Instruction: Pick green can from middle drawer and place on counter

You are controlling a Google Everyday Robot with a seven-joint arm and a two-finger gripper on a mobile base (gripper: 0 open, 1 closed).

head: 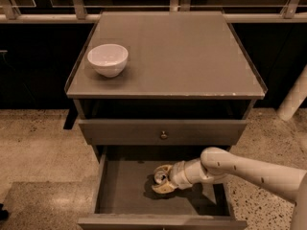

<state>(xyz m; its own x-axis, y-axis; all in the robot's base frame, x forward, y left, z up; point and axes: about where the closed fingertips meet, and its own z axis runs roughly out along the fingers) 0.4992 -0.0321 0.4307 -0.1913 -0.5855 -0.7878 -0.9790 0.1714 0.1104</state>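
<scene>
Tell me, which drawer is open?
The middle drawer, the lower one, pulled out with the gripper and green can inside. The knobbed drawer above is shut.

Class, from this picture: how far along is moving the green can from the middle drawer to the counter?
Done: the middle drawer is open. In hand: the gripper is inside it, at the green can. Left: lifting the can out and setting it on the counter, which holds only a white bowl.
</scene>
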